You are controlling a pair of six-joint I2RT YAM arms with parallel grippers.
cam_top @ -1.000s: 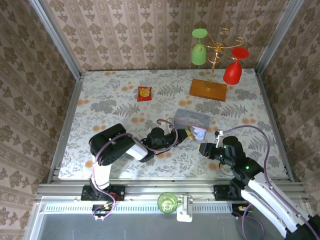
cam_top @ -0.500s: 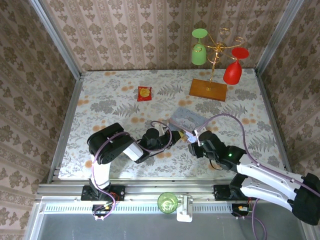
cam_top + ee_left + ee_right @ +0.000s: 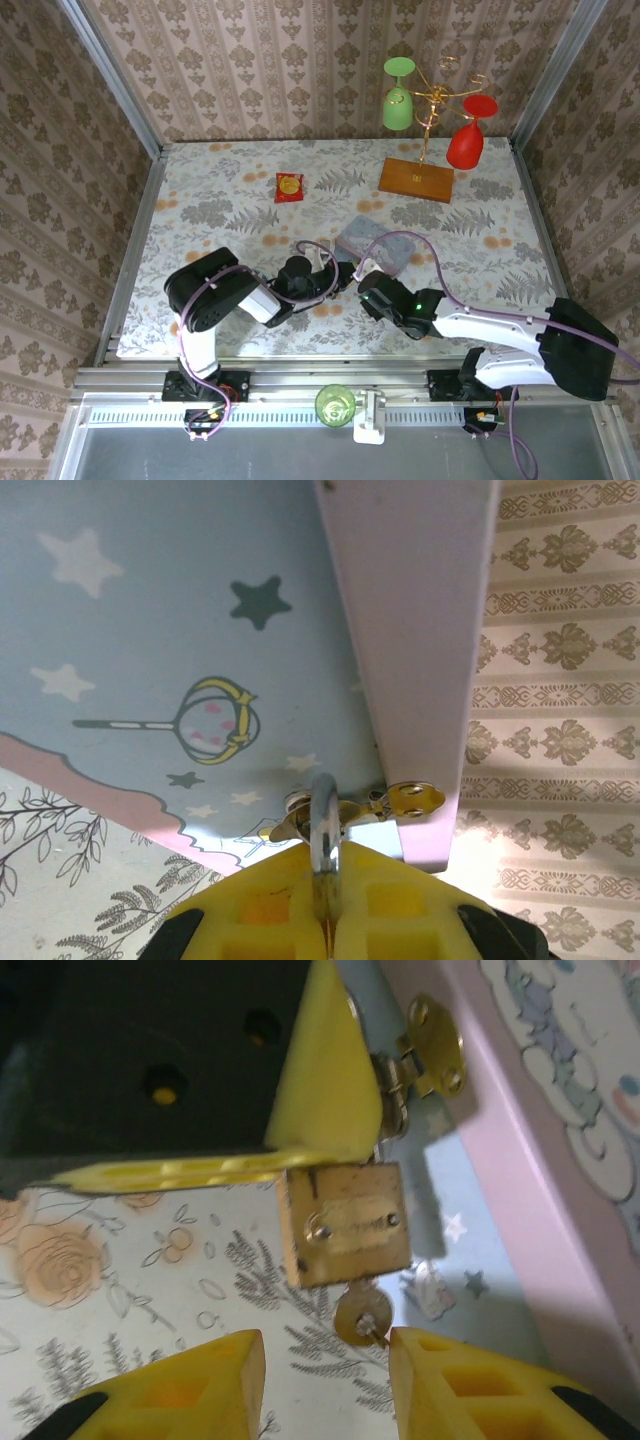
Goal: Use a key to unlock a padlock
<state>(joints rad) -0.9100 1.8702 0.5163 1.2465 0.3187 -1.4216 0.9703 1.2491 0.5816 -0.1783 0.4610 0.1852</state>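
Top view: my left fingers (image 3: 343, 276) and my right fingers (image 3: 368, 288) meet tip to tip at the near left corner of the pale tin (image 3: 378, 243) on the floral bench (image 3: 220, 200). What lies between them is too small to make out here.

Left wrist view: my left fingers are pressed together on the silvery shackle (image 3: 323, 820). The shackle rises from between them and passes through the hasp (image 3: 410, 798) on the tin's edge.

Right wrist view: the brass padlock (image 3: 345, 1225) hangs directly below my left fingers, just beside the tin's wall. The key (image 3: 361, 1316) sits in the padlock's underside with its round head sticking out. My right fingers are partly open and hold nothing. The key head lies just ahead of the gap between them and touches neither.
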